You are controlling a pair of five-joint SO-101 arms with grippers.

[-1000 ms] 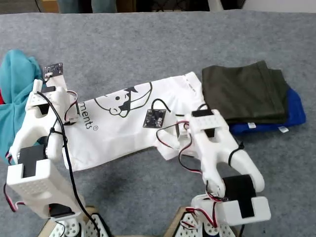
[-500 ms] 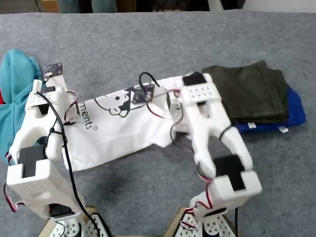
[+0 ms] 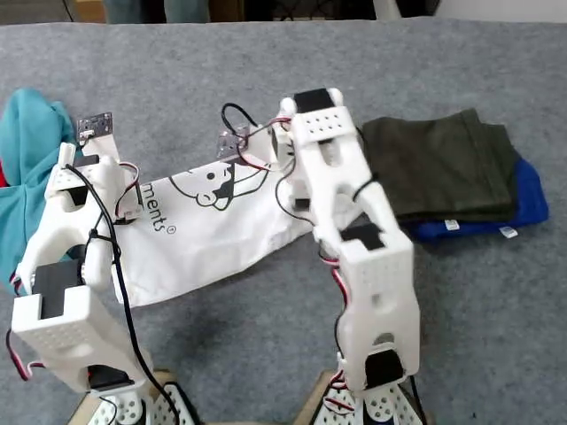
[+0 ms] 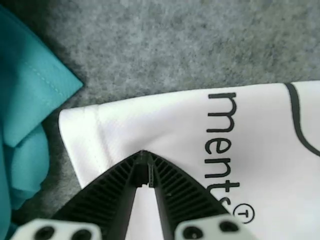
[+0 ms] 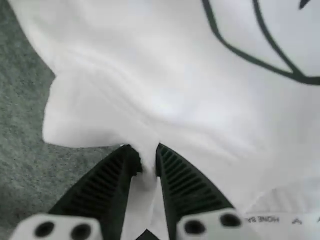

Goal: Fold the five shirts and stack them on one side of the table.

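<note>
As my right jaws pinch only a thin fold of the white shirt (image 3: 208, 235), lying mid-left on the worktop (image 3: 266, 80), while my left jaws sit closed on its hem corner, the fabric may slip free.

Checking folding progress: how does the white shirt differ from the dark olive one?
The white shirt lies folded in a long strip; the olive shirt is folded square. The white shirt carries black print; the olive shirt is plain. The right gripper pinches the white shirt; the olive shirt rests untouched on the blue shirt. Both lie on the same grey table.
</note>
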